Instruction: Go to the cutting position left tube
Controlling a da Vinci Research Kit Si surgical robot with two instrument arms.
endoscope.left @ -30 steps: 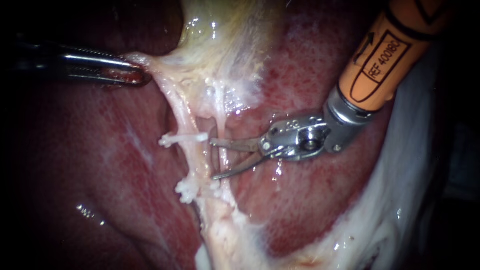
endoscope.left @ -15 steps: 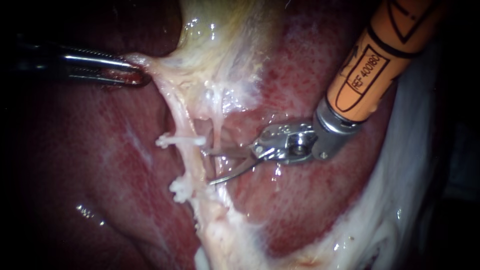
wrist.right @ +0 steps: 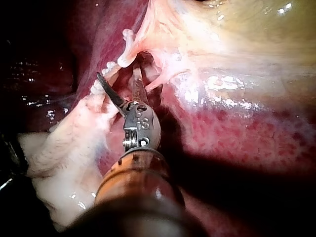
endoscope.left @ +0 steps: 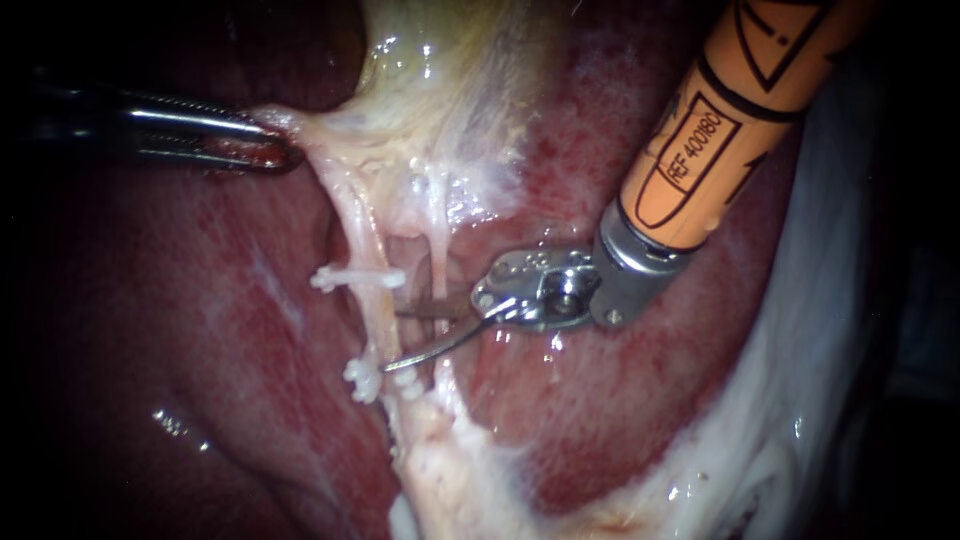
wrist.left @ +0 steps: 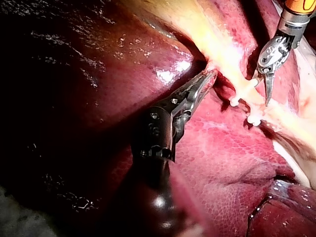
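In the endoscope view, our right instrument enters from the upper right. Its orange shaft carries a black-outlined printed label and arrow-like outlines. Below the orange part a silver wrist bends towards the tubes. Its two thin blades stand apart in a narrow V and hold nothing. The left tube runs down over the liver between an upper white clip and a lower white clip. The blade tips reach this stretch from the side of the right tube, which the blades cross. Our left instrument lies nearly level, its jaws closed on a pale tissue fold below the gallbladder.

In the left wrist view, our own dark instrument points up and ahead, jaws pinching the pale fold. The other instrument hangs beyond it, one blade pointing down just beside the two clips.

In the right wrist view, the blades spread ahead of the silver wrist, with the clipped tube near their tips. We cannot tell whether they touch it.
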